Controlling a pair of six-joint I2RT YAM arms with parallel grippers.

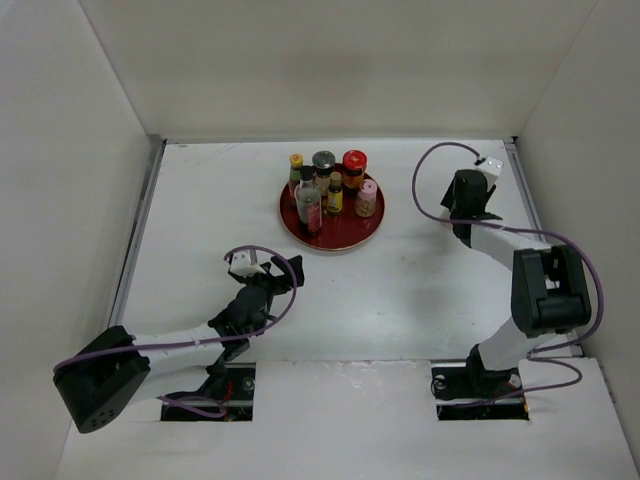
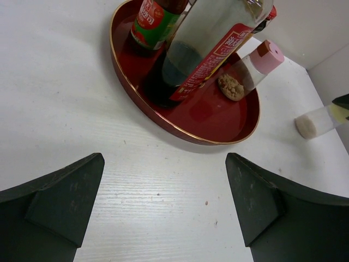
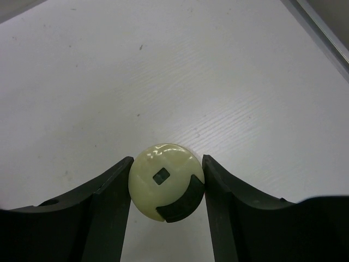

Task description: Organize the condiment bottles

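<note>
Tall bottles (image 2: 210, 49) headless at the left wrist view's top edge; pale-capped bottle (image 3: 163, 180), body visible.

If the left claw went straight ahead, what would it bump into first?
Probably the rim of the red plate, if the left claw travels low; higher up, the tall red-labelled bottle on it. Height is hard to judge.

Condiment bottles (image 1: 310, 208), clustered upright on red plate (image 1: 345, 236); pale-capped shaker (image 3: 162, 183) in right pincer (image 3: 166, 164)
</note>
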